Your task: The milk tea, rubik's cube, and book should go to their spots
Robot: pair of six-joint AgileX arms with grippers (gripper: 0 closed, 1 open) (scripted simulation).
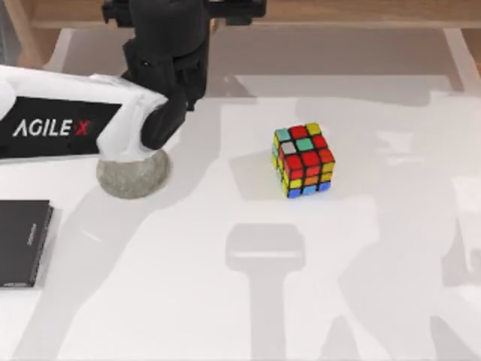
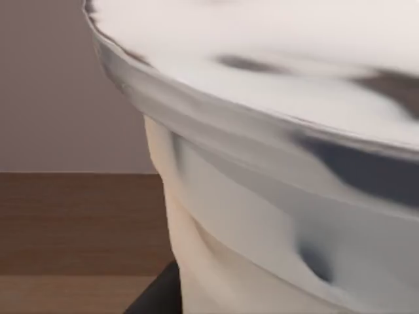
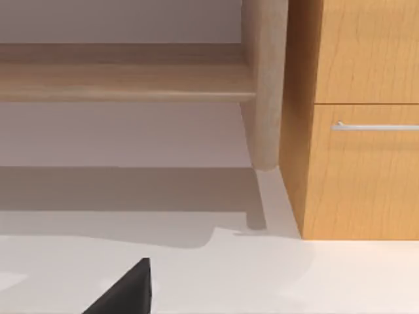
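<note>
White bench (image 1: 225,316) runs across the top view. At left edge lies the slab (image 1: 22,242); upper left, my left arm hangs over the coaster (image 1: 131,177), milk tea (image 2: 262,163) close before its wrist camera, grip unseen, so I cannot tell. Likely placing the cup; release comes next. Cube (image 1: 303,160) sits centre-right.

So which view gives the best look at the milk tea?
The left wrist view: the milk tea is seen very close, its white lid rim and beige side filling the picture. In the top view the left arm covers it, above the grey coaster. The right wrist view faces a wooden cabinet.
</note>
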